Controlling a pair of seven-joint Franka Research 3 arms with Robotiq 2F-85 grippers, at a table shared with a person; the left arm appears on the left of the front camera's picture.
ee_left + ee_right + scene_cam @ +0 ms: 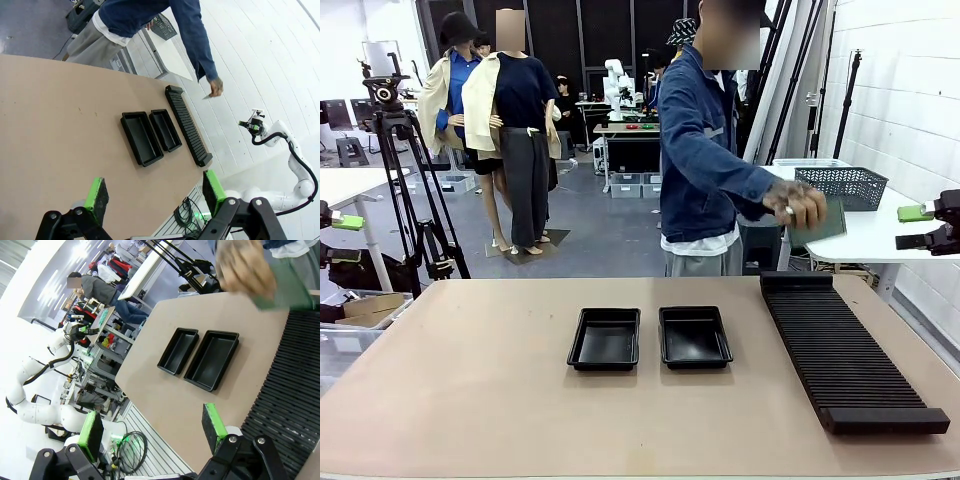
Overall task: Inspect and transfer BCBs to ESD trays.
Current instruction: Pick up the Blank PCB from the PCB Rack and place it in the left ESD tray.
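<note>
Handover pending: BCB [828, 226] in person's hand [798, 205] past far end of rack [840, 350]. Wide and empty: left tool [155, 191], right tool [152, 429]. Likely next: moving it into the rack.

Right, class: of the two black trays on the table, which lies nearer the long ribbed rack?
The right-hand tray, beside the rack; the left-hand tray sits on its far side, away from the rack.
</note>
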